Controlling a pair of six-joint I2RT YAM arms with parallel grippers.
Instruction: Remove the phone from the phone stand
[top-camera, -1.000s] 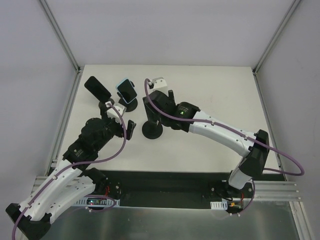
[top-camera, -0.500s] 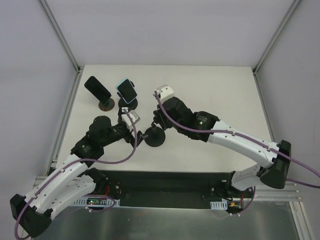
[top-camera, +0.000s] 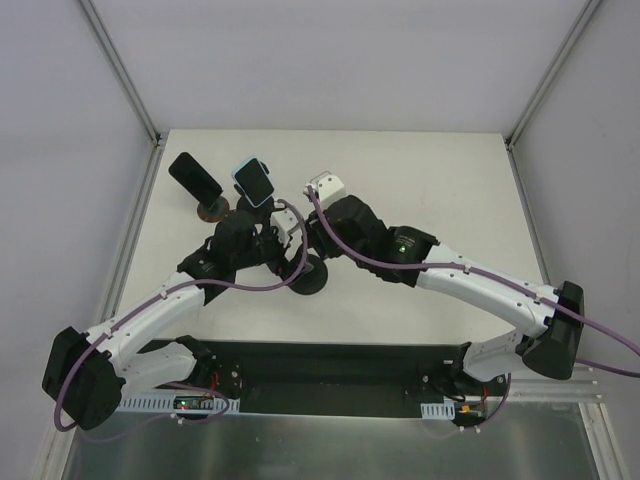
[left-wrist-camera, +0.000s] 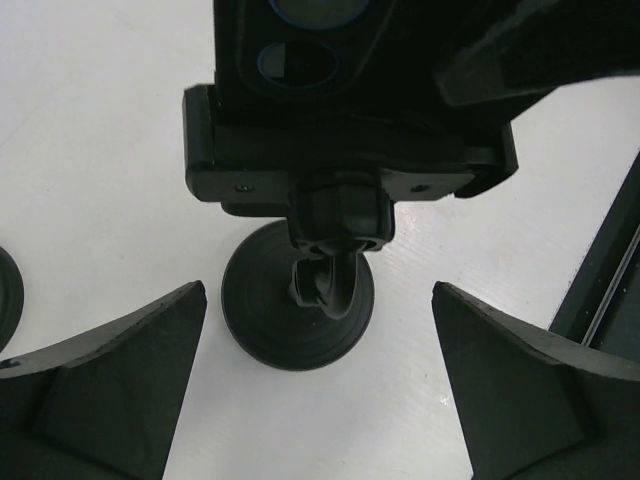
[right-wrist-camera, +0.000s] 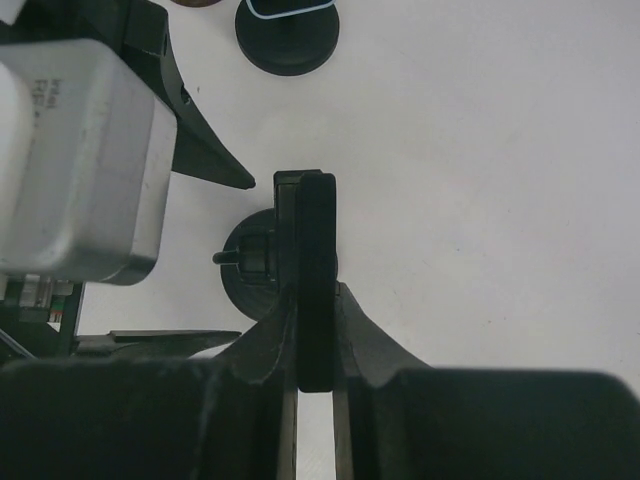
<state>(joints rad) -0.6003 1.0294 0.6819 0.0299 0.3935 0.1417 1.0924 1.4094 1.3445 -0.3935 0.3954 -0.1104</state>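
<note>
A black phone (right-wrist-camera: 315, 270) stands edge-on in the cradle of a black phone stand, whose round base (right-wrist-camera: 243, 268) rests on the white table. My right gripper (right-wrist-camera: 315, 322) is shut on the phone, one finger on each face. In the left wrist view the phone's back (left-wrist-camera: 300, 50) and the cradle (left-wrist-camera: 340, 165) fill the top, above the stand's base (left-wrist-camera: 298, 312). My left gripper (left-wrist-camera: 320, 395) is open, its fingers (left-wrist-camera: 120, 385) wide on either side of the base without touching it. From above, both grippers meet over the stand (top-camera: 311, 277).
Two more stands are at the back left: one with a black phone (top-camera: 196, 177) on a brown base, one with a light-blue-cased phone (top-camera: 254, 181) on a black base (right-wrist-camera: 287, 38). A dark rail (left-wrist-camera: 600, 290) runs along the table's near edge.
My right gripper has closed on the phone. My left arm has swung right from beside the other stands, bringing its open fingers to the stand's base.
</note>
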